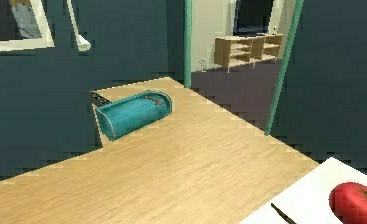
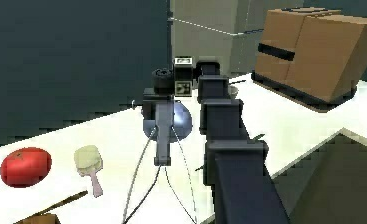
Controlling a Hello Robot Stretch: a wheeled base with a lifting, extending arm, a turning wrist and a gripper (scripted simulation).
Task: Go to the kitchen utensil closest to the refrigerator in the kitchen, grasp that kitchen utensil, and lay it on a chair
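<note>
A small pale utensil [image 2: 89, 163] with a short handle lies on the white countertop [image 2: 101, 130], just right of a red tomato [image 2: 26, 165]. To its right the dark arm [image 2: 231, 150] reaches out over the counter. The gripper [image 2: 162, 172] hangs below its dark body, with thin fingers [image 2: 141, 190] spreading downward. A rounded blue-grey thing [image 2: 179, 122] sits on the counter behind the gripper, so I cannot tell whether it holds anything. The forward view has the red tomato [image 1: 353, 200] at its bottom right on a white surface [image 1: 301, 200].
A teal dustpan lies at the far end of a wooden tabletop [image 1: 191, 160]. An open doorway [image 1: 236, 60] leads to a room with a wooden shelf [image 1: 249, 48]. Cardboard boxes [image 2: 311, 50] stand at the counter's far right. Dark blue walls [image 2: 71, 50] close in behind.
</note>
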